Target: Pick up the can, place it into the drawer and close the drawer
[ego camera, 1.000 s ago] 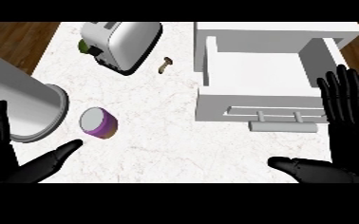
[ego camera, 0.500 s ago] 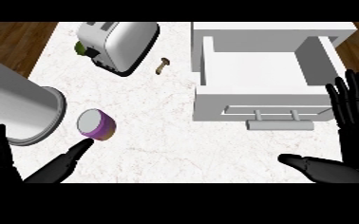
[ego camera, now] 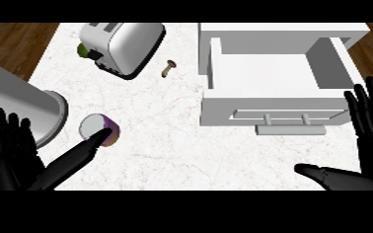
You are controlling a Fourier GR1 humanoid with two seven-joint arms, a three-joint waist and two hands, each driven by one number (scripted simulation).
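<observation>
**Can on the counter, drawer pulled open**

The can, purple-sided with a pale grey top, stands on the white marbled counter at the left. Well apart to its right, the white drawer stands open, its handle facing the view's lower edge.

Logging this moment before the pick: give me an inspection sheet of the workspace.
Surface: white marbled counter, wood floor beyond its far corners.
Job's things: purple can upright at the left; white drawer pulled open, nothing seen inside.
Clutter: toaster far left, small brown mushroom beside it, grey cylinder at the left edge.
Hands: left hand open, its thumb in front of the can in view; right hand open beside the drawer's front.
Cables: nothing seen.
Surroundings: a green object partly behind the toaster.
</observation>
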